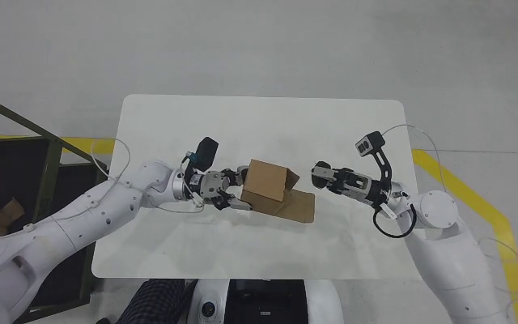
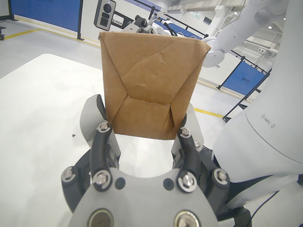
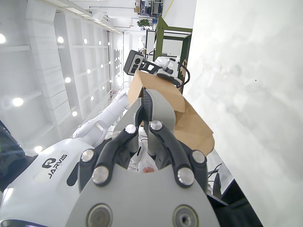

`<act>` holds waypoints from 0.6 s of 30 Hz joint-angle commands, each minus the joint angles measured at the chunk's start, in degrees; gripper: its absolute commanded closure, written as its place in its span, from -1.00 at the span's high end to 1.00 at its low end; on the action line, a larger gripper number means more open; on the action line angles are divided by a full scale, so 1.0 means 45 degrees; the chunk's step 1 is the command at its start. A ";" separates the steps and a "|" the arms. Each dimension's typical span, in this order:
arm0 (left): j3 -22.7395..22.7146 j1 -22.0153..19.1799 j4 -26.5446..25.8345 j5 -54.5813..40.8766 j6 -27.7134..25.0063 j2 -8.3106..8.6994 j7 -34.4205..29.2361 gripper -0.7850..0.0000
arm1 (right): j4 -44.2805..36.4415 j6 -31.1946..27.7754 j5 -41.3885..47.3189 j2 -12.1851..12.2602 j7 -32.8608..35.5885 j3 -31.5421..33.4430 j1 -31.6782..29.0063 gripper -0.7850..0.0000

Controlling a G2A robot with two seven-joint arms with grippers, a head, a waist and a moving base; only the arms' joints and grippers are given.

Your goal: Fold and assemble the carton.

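A brown carton [image 1: 271,185] hangs partly folded above the middle of the white table [image 1: 243,121], with one flat flap [image 1: 301,207] sticking out toward the right. My left gripper [image 1: 231,194] is shut on the carton's left end; in the left wrist view its fingers [image 2: 102,109] press both sides of the carton [image 2: 151,72]. My right gripper [image 1: 317,175] hovers just off the carton's right side. In the right wrist view that gripper [image 3: 144,100] is shut with nothing between its pads, its tips close to the carton [image 3: 189,119].
A green metal frame [image 1: 40,162] stands off the table's left edge, with cardboard scraps [image 1: 10,212] beneath it. Yellow floor tape [image 1: 453,174] runs past the right side. The back half of the table is bare white surface.
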 commanded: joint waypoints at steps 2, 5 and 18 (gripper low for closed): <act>-0.0015 0.0166 0.0071 0.0519 0.0000 0.0101 0.0713 0.25 | -0.0299 0.0017 -0.0094 0.0031 0.0042 0.0073 -0.0310 -1.00; -0.0075 0.0293 0.0138 0.0991 0.0000 0.0165 0.1288 0.06 | -0.0482 0.0035 -0.0102 0.0059 0.0103 0.0186 -0.0516 -1.00; -0.0161 0.0277 0.0198 0.1511 0.0000 0.0190 0.1635 -0.34 | -0.1578 -0.0201 0.0200 0.0146 0.0398 0.0670 -0.1180 -1.00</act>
